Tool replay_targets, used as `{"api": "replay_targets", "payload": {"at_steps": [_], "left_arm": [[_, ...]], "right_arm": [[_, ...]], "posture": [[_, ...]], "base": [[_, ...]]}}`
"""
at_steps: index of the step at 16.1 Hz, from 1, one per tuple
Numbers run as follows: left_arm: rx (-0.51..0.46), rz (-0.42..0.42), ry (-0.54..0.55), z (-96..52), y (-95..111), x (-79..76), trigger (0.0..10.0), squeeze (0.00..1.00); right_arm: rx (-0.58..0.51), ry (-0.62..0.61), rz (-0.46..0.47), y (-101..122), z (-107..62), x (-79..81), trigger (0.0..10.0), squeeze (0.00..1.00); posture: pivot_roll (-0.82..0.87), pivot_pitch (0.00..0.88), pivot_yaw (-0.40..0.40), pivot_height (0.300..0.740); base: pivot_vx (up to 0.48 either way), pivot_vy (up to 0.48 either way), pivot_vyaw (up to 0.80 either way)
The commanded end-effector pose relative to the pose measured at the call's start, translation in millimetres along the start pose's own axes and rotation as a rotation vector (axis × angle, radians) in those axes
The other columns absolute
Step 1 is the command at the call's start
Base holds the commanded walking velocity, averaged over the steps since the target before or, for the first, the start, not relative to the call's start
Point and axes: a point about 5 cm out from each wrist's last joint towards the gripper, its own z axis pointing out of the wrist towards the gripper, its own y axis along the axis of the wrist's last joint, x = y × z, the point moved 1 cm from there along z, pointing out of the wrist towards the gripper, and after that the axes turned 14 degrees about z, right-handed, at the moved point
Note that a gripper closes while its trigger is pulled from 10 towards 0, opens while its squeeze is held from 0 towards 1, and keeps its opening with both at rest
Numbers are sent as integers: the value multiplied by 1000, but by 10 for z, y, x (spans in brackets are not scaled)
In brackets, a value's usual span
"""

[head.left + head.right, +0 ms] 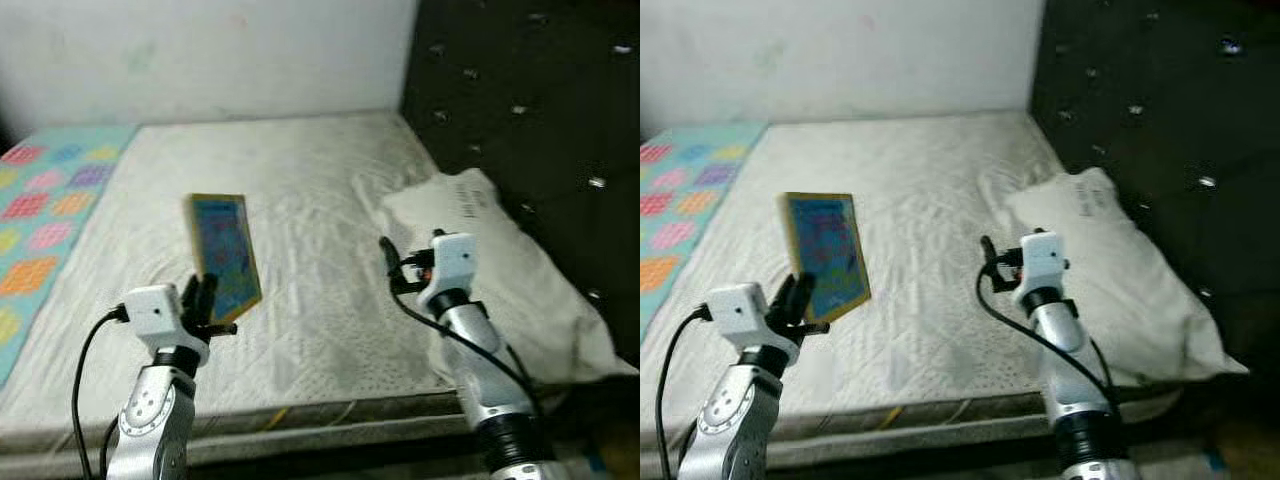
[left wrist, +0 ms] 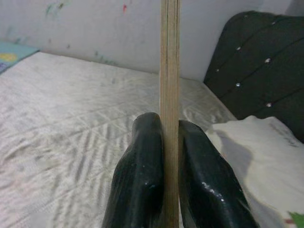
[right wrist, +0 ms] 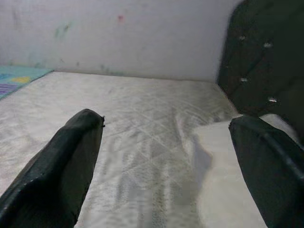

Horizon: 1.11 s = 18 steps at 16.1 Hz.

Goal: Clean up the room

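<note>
1. Nearest the head camera, our left gripper (image 1: 205, 300) clamps the lower edge of a flat board (image 1: 224, 255) with a wooden rim and a blue picture face. It holds the board upright above the near edge of the mattress (image 1: 300, 200).

2. In the left wrist view we see the board edge-on (image 2: 169, 95), pinched tight between the two black fingers (image 2: 142, 180) with no gap on either side.

3. Beside it, toward the near right corner of the mattress, our right gripper (image 1: 392, 262) hovers with its jaws spread wide and nothing between them. In the right wrist view the fingers (image 3: 61, 171) stand far apart over the sheet and the edge of the white pillow.

4. Just beyond the right gripper, a white pillow (image 1: 500, 270) lies along the right edge of the mattress. It sits against the dark tufted headboard (image 1: 530, 120).

5. Along the far left edge of the mattress we see a patchwork quilt (image 1: 45, 210) of coloured squares, and past the far edge a pale wall (image 1: 200, 50).

6. We judge the clean-up partway through: the board is lifted off the bed but not yet put away, and its destination is not in sight. The pillow sits askew and may need straightening. The middle of the mattress is otherwise bare.
</note>
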Motion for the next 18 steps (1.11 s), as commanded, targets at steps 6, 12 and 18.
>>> {"api": "replay_targets", "payload": {"at_steps": [6, 12, 18], "left_arm": [[-26, -19, 16, 60, 79, -72, 10000, 0], [-18, -14, 16, 71, 73, -83, 10000, 0], [-18, -21, 16, 75, 67, -92, 10000, 0]], "right_arm": [[-12, -20, -9, 40, 11, -62, 10000, 0], [-12, -18, -11, 42, 21, -61, 10000, 0], [-13, -16, -15, 51, 30, -66, 10000, 0]], "posture": [[-121, 0, 36, 740], [-122, 0, 34, 740], [-124, 0, 30, 740]], "base": [[0, 0, 0], [0, -164, 0], [0, -328, 0]]}}
